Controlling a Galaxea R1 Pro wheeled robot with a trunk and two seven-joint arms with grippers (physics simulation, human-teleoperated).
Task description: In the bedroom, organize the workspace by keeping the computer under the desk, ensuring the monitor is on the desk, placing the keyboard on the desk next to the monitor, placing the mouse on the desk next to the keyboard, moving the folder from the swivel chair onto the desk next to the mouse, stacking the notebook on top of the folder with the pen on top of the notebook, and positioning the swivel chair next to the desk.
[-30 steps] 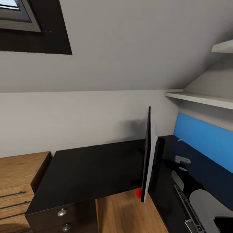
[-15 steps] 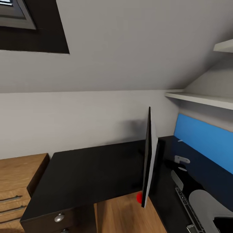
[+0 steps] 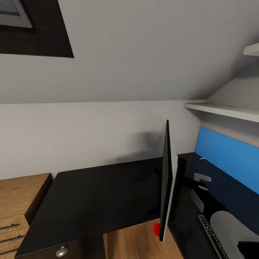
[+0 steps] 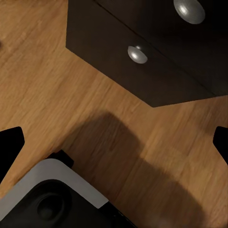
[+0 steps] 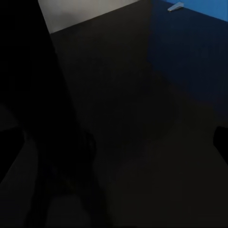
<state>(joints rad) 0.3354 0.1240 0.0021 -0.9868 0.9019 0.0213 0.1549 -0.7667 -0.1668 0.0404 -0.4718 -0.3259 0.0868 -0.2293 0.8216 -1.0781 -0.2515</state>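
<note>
Both grippers are held open and empty; with the monitor (image 3: 168, 180) upright on the desk (image 3: 97, 194), the keyboard (image 3: 212, 233) is judged next for placing.

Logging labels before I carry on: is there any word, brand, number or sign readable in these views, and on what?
No readable text in any view.
The keyboard: key legends too small and blurred to read.
The monitor: seen edge-on, no brand visible; only a plain red dot at its lower corner.
The desk and its drawer knobs: blank.
The blue wall panel: blank.
</note>
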